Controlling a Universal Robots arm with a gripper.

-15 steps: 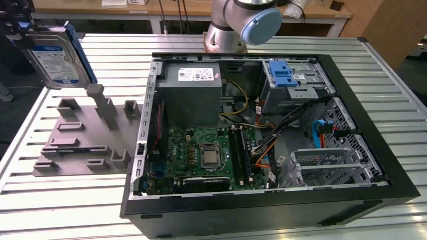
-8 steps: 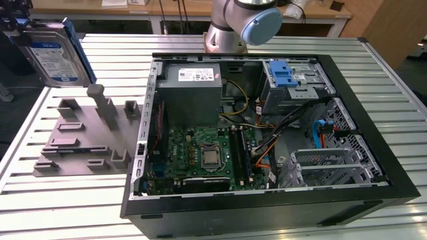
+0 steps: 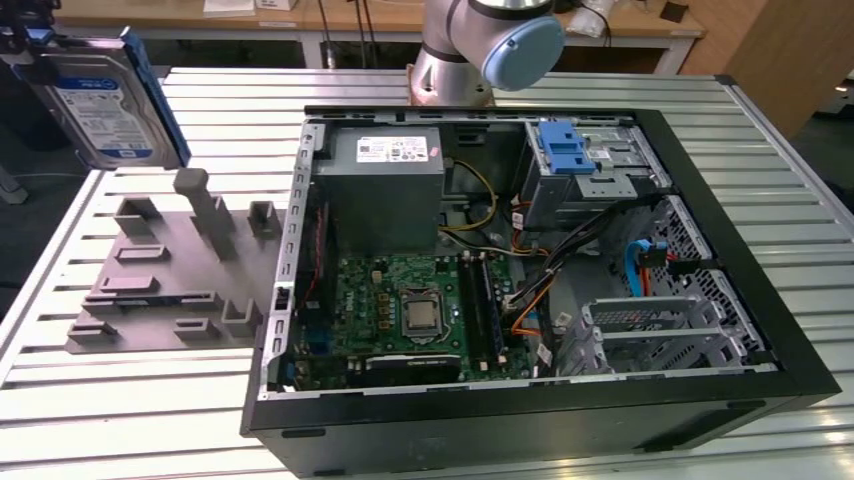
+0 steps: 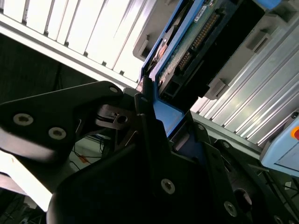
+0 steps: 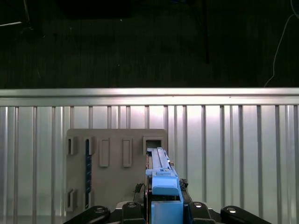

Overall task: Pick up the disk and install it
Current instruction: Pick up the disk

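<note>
The disk, a silver drive with a white-and-blue label and a blue rail frame, hangs upright in the air at the exterior view's far left, above the grey fixture plate. In the first wrist view the disk appears edge-on over the plate, with my gripper shut on its blue frame. The second wrist view shows the disk's connector side and green board, and the black fingers pressed against the blue rail. The disk is apart from the plate.
An open computer case lies on the slatted metal table, with a motherboard, a grey power supply box and a drive cage with a blue latch. The arm's base stands behind the case.
</note>
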